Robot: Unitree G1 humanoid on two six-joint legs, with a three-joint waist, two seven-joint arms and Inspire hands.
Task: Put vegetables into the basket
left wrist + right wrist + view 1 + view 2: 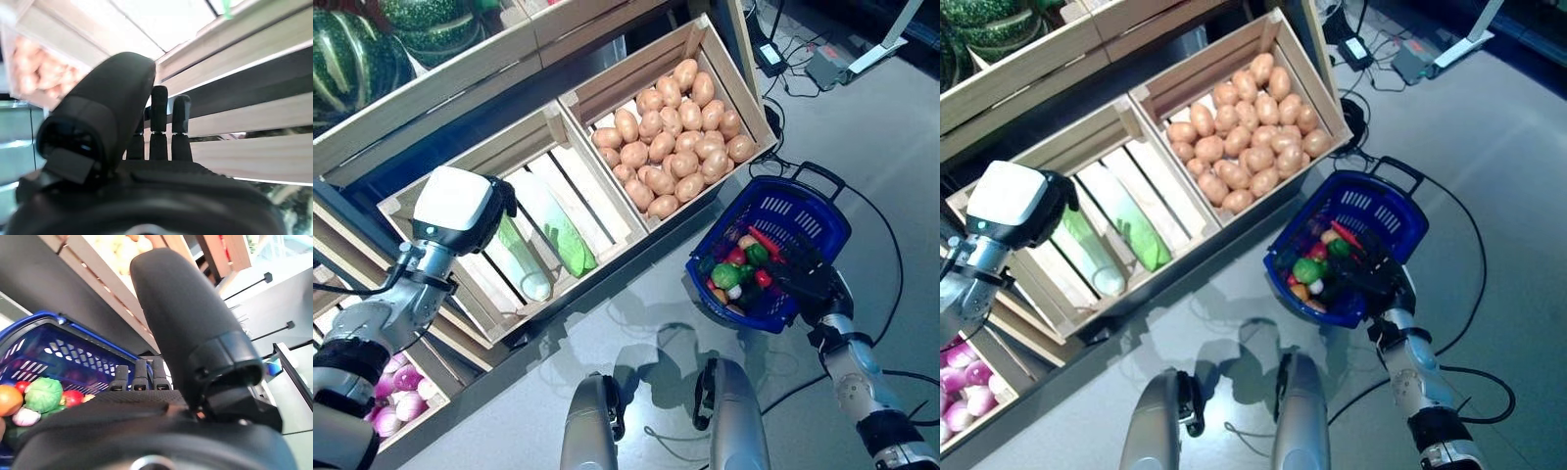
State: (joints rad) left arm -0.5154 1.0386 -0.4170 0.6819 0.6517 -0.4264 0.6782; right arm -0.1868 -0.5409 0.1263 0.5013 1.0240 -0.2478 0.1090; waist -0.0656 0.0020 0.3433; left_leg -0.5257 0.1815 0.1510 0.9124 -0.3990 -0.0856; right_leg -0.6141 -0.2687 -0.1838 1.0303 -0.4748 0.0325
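Note:
The blue plastic basket (pixel 803 211) stands on the floor at the right and holds red, green, orange and white vegetables (pixel 736 269). My right hand (pixel 808 279) is over the basket's near rim with its fingers (pixel 139 374) straight and empty. My left hand (pixel 499 211) is over the wooden crate (pixel 460 162) at the left, just above a long pale green gourd (pixel 524 259); its fingers (pixel 161 122) are curled and hold nothing. The basket (pixel 58 352) also shows in the right wrist view.
A slatted crate of potatoes (pixel 671 132) stands behind the basket. The wooden stand's shelf (pixel 431 93) runs above the crates. A lower crate (pixel 396 392) sits at the far left. Cables (pixel 891 245) lie on the grey floor at the right.

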